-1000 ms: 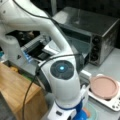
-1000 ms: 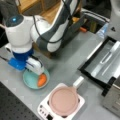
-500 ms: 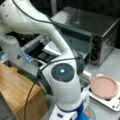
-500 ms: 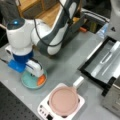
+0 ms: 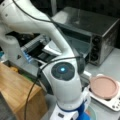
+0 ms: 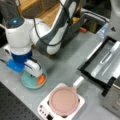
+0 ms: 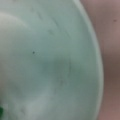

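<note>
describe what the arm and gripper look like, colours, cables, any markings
The arm is white with rounded, bulky links and dark grey bands at the joints. One joint cap is a dark disc with a glowing blue light. A black cable loops along it. A blue block sits near the wrist, and the gripper is white, its fingertips hidden.

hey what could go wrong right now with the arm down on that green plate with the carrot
The gripper sits low over the green plate, so pressing further might tip or slide the plate. The carrot lies at the plate's edge toward a front view's right and could get nudged off onto the table. The pink pan on its white base stands close by, so a sideways swing might clip it.
</note>
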